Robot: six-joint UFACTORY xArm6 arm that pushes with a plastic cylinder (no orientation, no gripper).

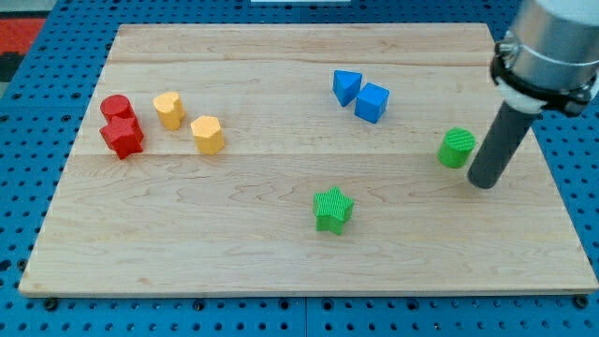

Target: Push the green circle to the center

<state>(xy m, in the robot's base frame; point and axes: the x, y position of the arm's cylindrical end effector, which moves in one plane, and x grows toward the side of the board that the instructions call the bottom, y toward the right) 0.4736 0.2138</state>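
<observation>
Wooden board [281,253] with green star [332,208] near centre; blue blocks [360,94] at 1 o'clock; yellow [189,122] and red blocks [120,126] at 9 o'clock. Green circle [457,148] lies at 3 o'clock. The rod descends from 2 o'clock; my tip [483,183], clawless and holding nothing, stands just beside the circle's right.

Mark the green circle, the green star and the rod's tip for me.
green circle [457,147]: camera view, middle of its ribbed top face.
green star [332,206]: camera view, centre of its top face.
my tip [482,182]: camera view, the rod's very end, just right of the green circle.
</observation>
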